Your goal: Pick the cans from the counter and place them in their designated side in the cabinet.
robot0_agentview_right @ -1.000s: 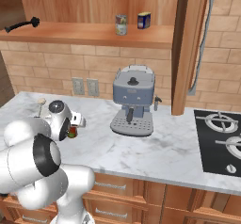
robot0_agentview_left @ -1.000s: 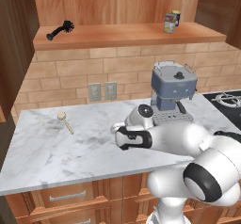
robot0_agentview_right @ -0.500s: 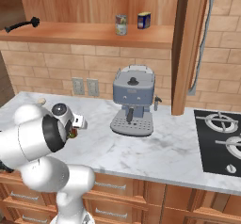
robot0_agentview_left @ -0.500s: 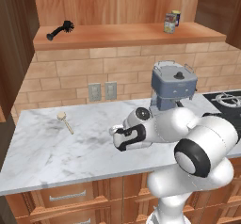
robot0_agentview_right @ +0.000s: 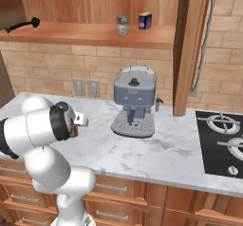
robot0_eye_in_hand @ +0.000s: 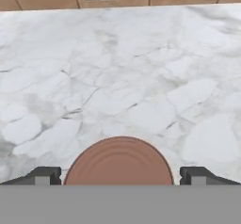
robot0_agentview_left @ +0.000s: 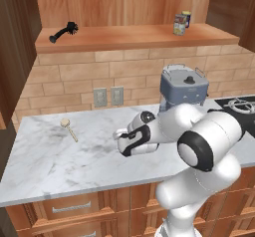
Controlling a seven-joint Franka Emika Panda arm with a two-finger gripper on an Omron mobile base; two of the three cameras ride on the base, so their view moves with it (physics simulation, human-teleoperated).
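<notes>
Nearby, coffee machine (robot0_agentview_right: 134, 107) on counter (robot0_agentview_right: 161, 156)

Lighting is even, soft and moderately bright in all views. The robot arm (robot0_agentview_left: 199, 146) casts no visible shadow on the counter (robot0_agentview_left: 45, 166). No glare. Rendering is slightly soft; edges show no distortion.
</notes>
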